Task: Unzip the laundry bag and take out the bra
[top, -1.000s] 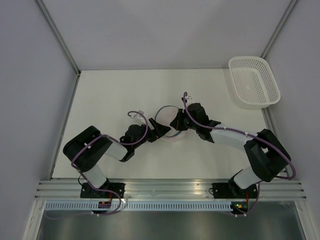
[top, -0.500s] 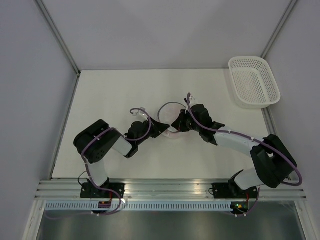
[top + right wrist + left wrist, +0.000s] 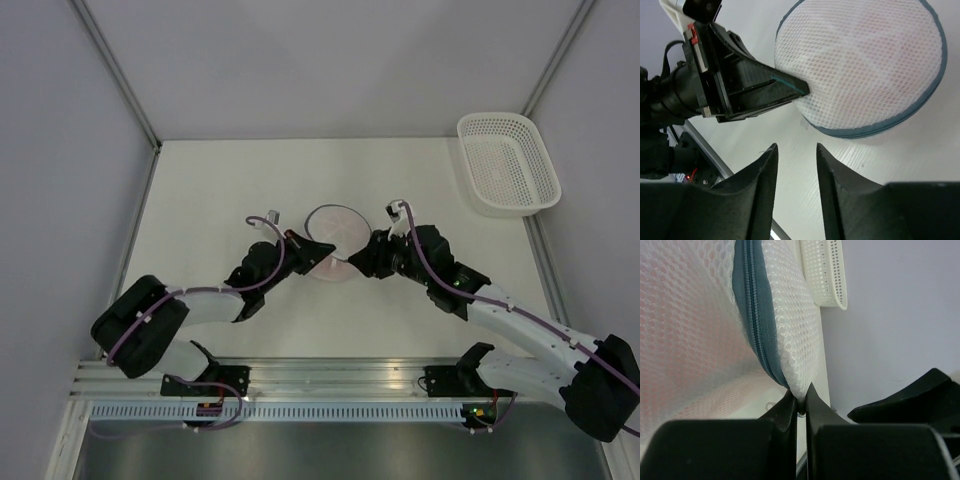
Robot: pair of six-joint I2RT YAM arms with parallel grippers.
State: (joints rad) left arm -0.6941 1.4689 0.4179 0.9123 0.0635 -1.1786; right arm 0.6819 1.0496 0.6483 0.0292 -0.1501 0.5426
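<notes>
Right pincer [image 3: 795, 149] now released beside laundry bag [image 3: 336, 228], left pincer [image 3: 801, 399] clenched on its rim, white table [image 3: 220, 190], grey walls [image 3: 330, 60]

Mesh-cloth laundry bag [image 3: 860, 60], woven grey zipper tape [image 3: 751, 315]; perforated plastic basket [image 3: 505, 170]

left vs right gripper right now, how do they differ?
Left gripper is shut, pinching the laundry bag at its edge; right gripper is open, holding nothing. Left meets the bag from its left side, right faces it from the right. Both are black and point at it.
</notes>
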